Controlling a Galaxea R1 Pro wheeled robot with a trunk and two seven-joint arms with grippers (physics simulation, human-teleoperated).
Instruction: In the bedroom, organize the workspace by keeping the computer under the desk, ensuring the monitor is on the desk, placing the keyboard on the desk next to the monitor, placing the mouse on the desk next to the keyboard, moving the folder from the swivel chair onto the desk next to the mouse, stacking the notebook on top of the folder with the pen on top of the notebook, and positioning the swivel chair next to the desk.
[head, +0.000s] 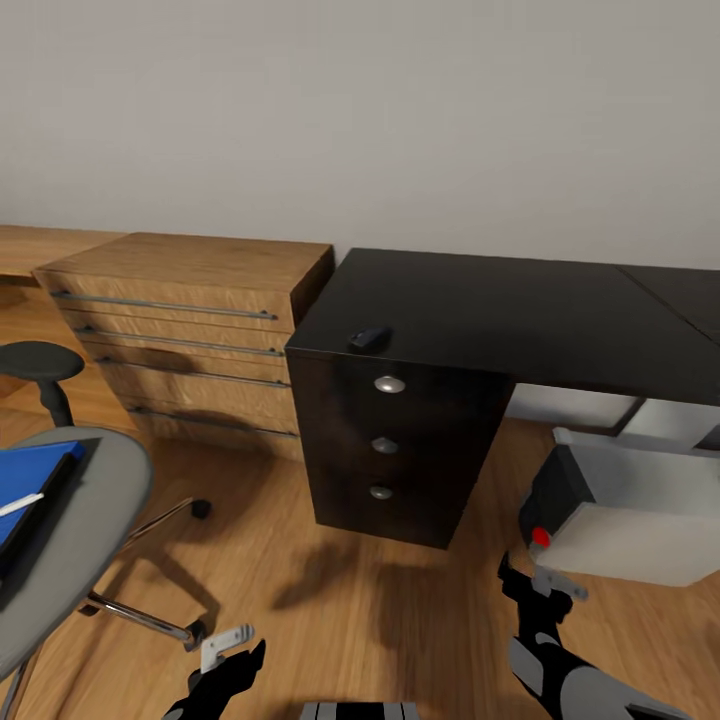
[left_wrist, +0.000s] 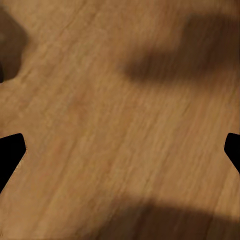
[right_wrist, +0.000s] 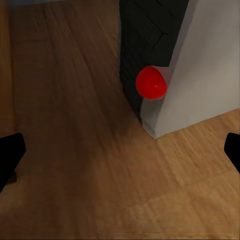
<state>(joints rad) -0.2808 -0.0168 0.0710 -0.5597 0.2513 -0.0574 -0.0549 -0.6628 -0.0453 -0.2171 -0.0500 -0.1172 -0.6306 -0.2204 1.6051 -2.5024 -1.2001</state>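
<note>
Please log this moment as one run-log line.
left gripper: open, over floor | right gripper: open, facing computer | mouse: on desk

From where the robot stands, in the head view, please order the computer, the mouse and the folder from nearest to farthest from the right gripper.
1. The computer, on the floor just beyond the right gripper, partly under the desk.
2. The mouse, farther back on the desk's front corner.
3. The folder, far across on the chair seat, at the left.
</note>
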